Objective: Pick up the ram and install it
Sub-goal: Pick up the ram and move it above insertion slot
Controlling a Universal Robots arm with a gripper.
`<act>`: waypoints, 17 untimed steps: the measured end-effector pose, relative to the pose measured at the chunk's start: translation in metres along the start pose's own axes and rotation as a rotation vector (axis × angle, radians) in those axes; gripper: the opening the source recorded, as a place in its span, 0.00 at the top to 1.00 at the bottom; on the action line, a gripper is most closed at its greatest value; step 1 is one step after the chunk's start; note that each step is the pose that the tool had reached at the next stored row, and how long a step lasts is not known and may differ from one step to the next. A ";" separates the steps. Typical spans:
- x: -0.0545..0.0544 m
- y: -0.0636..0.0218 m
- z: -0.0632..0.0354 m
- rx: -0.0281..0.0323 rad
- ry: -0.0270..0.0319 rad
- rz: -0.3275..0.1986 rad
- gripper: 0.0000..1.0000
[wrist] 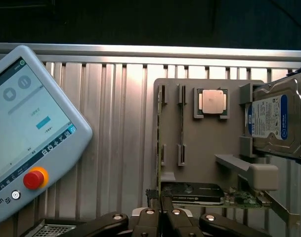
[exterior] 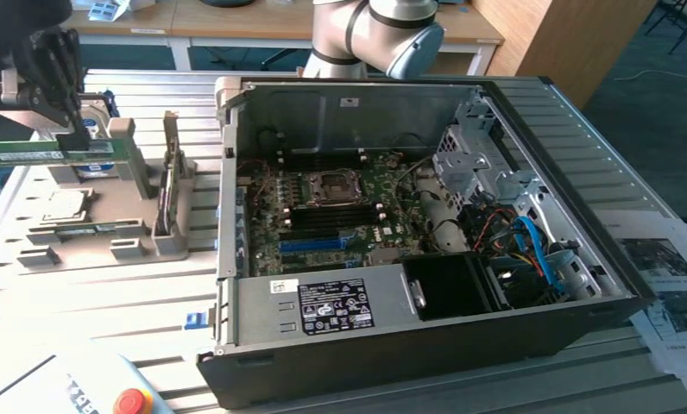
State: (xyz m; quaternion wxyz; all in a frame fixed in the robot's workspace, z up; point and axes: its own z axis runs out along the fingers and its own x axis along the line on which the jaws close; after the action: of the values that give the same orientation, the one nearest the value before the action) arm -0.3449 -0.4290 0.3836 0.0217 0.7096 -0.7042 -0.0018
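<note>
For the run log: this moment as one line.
gripper: shut on ram | ram: held over grey fixture | PC case: open, ram not installed

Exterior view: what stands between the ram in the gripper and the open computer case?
In the exterior view, a card standing on edge in the grey fixture stands between them; the gripper grips the ram over that fixture.
</note>
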 end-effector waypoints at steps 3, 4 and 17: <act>0.001 -0.0050 -0.0002 -0.0005 0.0000 0.000 0.88; 0.001 -0.0068 -0.0002 -0.0007 0.0001 0.000 0.88; 0.006 -0.0367 -0.0011 -0.0058 0.0000 0.000 0.88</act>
State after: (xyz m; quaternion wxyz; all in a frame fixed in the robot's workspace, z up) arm -0.3082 -0.4344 0.3837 0.0238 0.7096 -0.7042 -0.0039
